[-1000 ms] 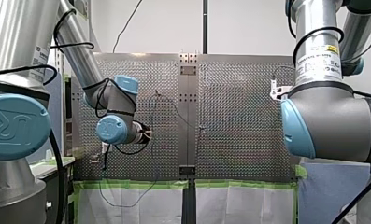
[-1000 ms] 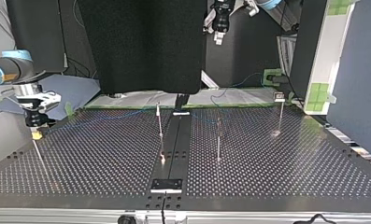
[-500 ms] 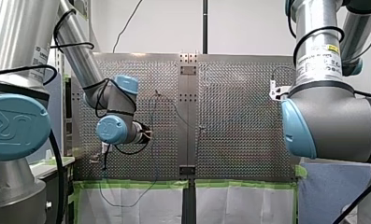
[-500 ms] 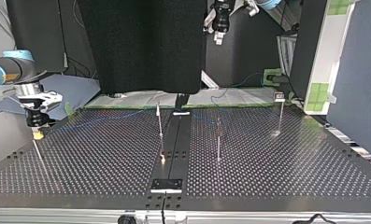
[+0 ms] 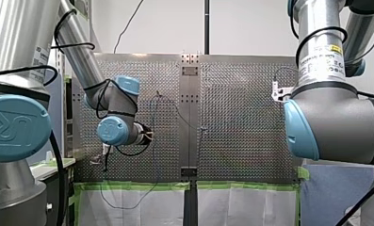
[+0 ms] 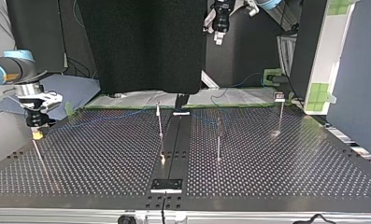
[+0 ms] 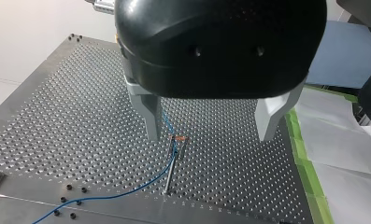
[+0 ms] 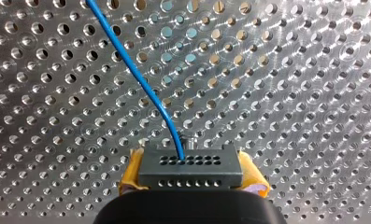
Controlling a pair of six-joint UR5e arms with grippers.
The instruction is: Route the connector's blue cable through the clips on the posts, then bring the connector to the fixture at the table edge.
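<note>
Yellow pads (image 8: pixel 132 170): seen on both sides of the connector (image 8: pixel 190 167), which is pinched between them by my right gripper (image 6: pixel 36 132).
Connector: a dark block with two rows of small holes. It is held low over the perforated table (image 6: pixel 276 163), at the top view's far left. Whether the table is touched cannot be told.
Blue cable (image 8: pixel 137 83): it comes out of the connector's upper row of holes and is curved away over the table.
First post (image 6: pixel 160 122): thin and upright, placed just left of the dark strip (image 6: pixel 174 140) in the table's middle.
Second post (image 6: pixel 218 140): upright, placed just right of that strip.
Third post (image 6: pixel 280 114): upright, placed well apart, near the table's right side.
My left gripper (image 7: pixel 210 135): its pale fingers (image 7: pixel 150 112) are spread wide and nothing is held. In the top view it is seen high above the table's far edge.
Clip (image 7: pixel 179 138): seen below my left gripper, on top of a post. The cable is met there, but whether it is seated inside cannot be told.
</note>
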